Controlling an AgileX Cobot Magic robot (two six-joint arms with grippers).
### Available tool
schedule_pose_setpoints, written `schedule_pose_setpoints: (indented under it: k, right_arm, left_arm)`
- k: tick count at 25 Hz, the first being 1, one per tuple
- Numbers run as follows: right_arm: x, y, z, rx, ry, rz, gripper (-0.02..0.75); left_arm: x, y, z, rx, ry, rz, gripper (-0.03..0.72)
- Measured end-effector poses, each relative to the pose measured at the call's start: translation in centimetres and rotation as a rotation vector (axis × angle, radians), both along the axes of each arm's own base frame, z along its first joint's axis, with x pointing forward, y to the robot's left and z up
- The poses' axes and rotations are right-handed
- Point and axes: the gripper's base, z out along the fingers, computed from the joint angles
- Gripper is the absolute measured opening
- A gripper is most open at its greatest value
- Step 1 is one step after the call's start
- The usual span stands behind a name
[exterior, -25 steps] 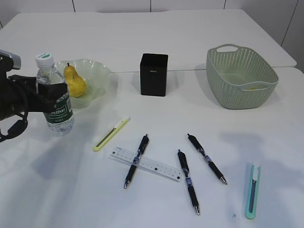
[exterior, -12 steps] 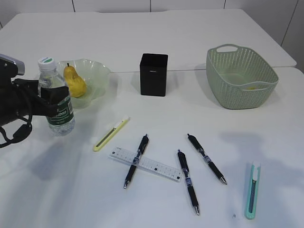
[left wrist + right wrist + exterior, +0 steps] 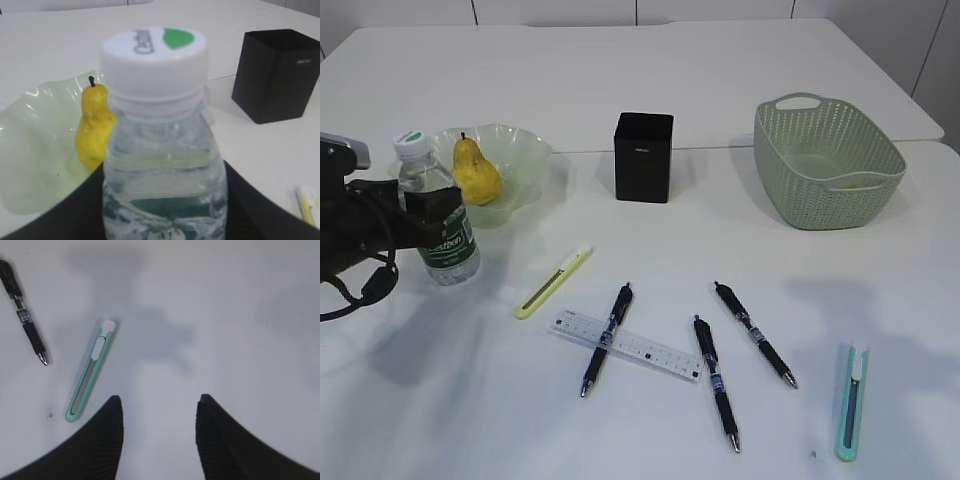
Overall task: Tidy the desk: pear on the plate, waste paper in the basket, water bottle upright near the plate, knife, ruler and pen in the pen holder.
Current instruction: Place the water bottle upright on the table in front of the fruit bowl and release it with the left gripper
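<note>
The white tabletop [image 3: 650, 90] carries everything. The mesh basket [image 3: 828, 160] stands at the far right, well apart from the work in hand. At the far left the wavy green plate [image 3: 525, 160] already holds the pear [image 3: 476, 172].

Just in front of the plate, the water bottle [image 3: 436, 212] stands upright in the left gripper [image 3: 415, 222], whose dark fingers are clamped around its labelled middle. It looks mostly full, so likely weighty for its size, with thin, smooth walls that would dent or slip under a careless squeeze; the banded middle is the sound place to hold it. Whether its base sits on the tabletop I cannot quite tell from the exterior view.

The black pen holder [image 3: 644, 157] stands to the right of the plate, clear of the bottle. Nearer the camera lie the ruler [image 3: 645, 347] with one pen [image 3: 607, 338] across it, two more pens, a yellow knife [image 3: 554, 282] and a teal knife [image 3: 90, 371]. All are slim, stiff and flat, awkward to pinch.

The right gripper [image 3: 158, 432] hovers spread open, empty, just beside the teal knife.
</note>
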Motion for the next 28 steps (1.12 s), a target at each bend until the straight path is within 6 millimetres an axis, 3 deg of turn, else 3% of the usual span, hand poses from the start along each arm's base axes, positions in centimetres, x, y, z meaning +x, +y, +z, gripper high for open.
schedule_pose_setpoints:
  k: [17, 28]
  right_arm:
    - [0.18, 0.01, 0.08, 0.001, -0.021, 0.001, 0.386]
    - [0.19, 0.01, 0.08, 0.001, -0.023, 0.001, 0.386]
  left_arm:
    - [0.17, 0.06, -0.42, -0.022, -0.020, 0.011, 0.384]
    - [0.20, 0.04, -0.47, -0.020, -0.018, 0.010, 0.491]
